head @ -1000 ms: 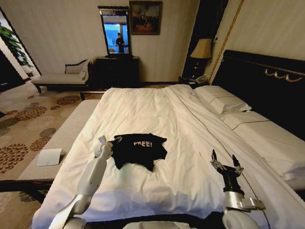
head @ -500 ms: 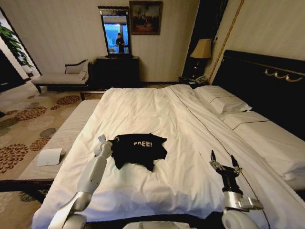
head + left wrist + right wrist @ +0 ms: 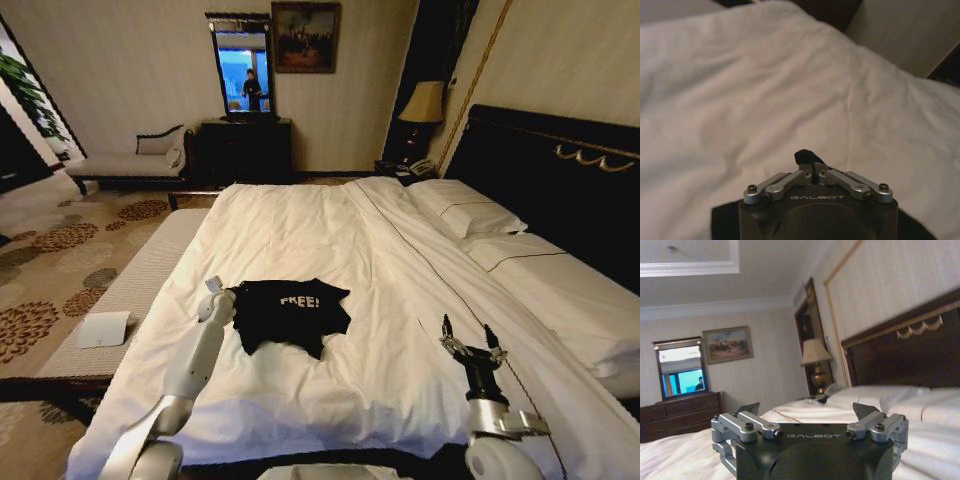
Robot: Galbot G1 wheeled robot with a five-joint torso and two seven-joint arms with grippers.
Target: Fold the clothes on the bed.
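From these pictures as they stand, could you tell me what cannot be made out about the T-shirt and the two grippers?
- Head view: the left gripper meets the T-shirt edge; its fingers are too small to read.
- Left wrist view: the gripper body hides most of the T-shirt; a pinched black bit shows.
- Head view: the T-shirt's underside is hidden against the bed.
- The right gripper stands open, apart.

- The bed [image 3: 330,240] offers open white duvet at 12 o'clock of the black T-shirt [image 3: 292,314], bare up to the far edge.
- At 3 o'clock of the shirt, flat duvet runs free to the pillows [image 3: 470,208] and dark headboard [image 3: 560,180], which block that side.
- The left gripper [image 3: 228,296], pinched onto the shirt's edge, occupies its 9 o'clock side.
- The right gripper [image 3: 467,335], fingers spread, stands upright at 4 o'clock, well apart.
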